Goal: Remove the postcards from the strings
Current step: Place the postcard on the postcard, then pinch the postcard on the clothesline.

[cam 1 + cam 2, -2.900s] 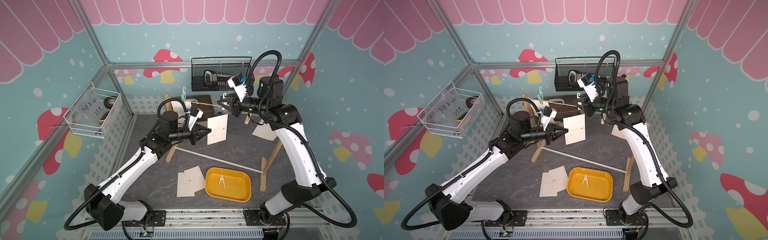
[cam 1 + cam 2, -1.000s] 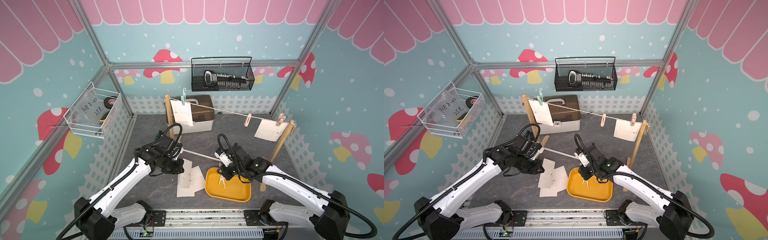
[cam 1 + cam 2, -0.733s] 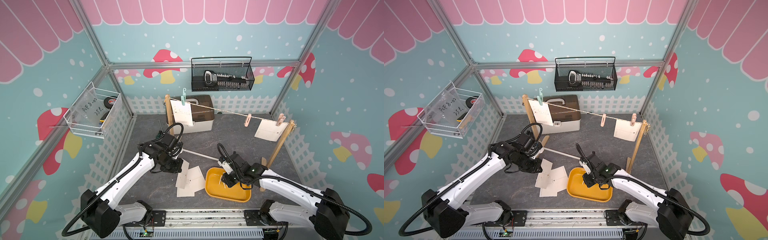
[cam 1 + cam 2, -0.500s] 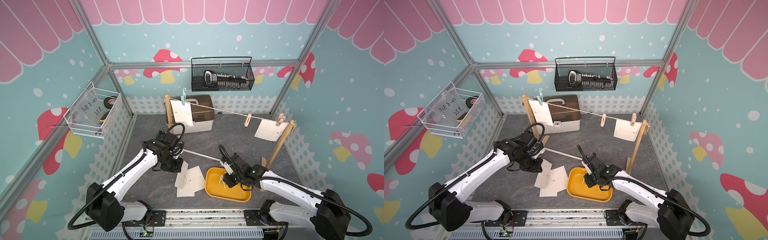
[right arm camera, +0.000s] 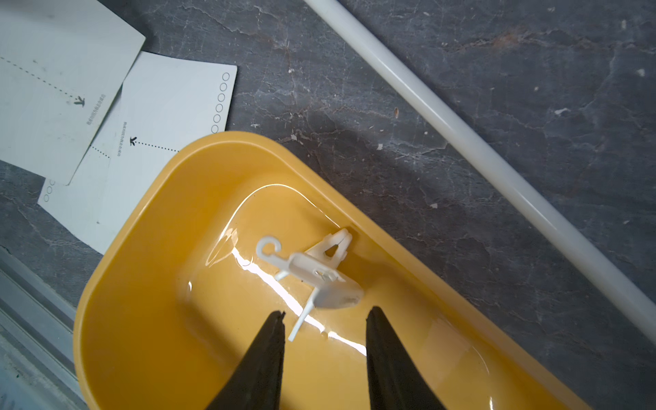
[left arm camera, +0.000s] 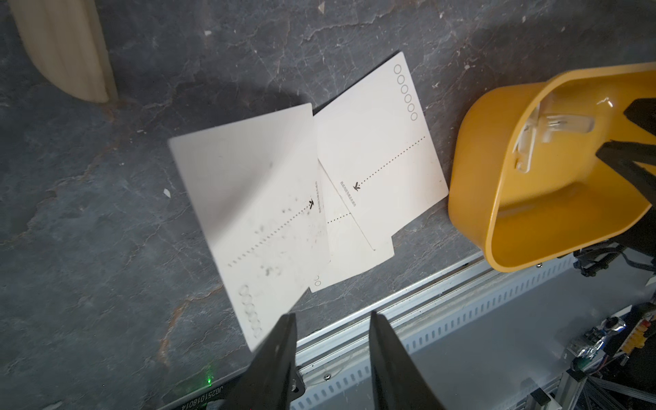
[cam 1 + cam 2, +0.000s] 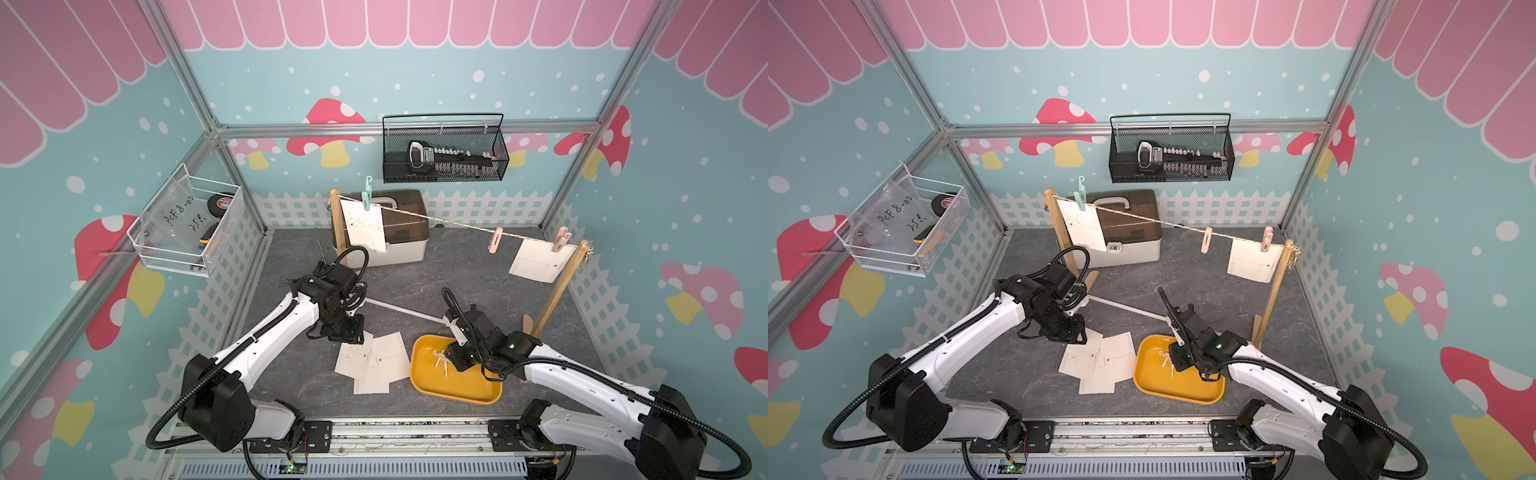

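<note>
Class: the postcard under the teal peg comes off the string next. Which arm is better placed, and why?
Left, probably. The left end effector hangs open over the loose cards, on the side of that postcard; the right end effector is over the yellow tray, nearer the far post.

arms [image 7: 270, 332]: wht shells, blk joints | cables [image 7: 174, 409]: blk corrugated | fingers [image 6: 275, 362]: blk, tapered

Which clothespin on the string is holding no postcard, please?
The middle peach clothespin; the teal clothespin and the end clothespin each clip a postcard.
</note>
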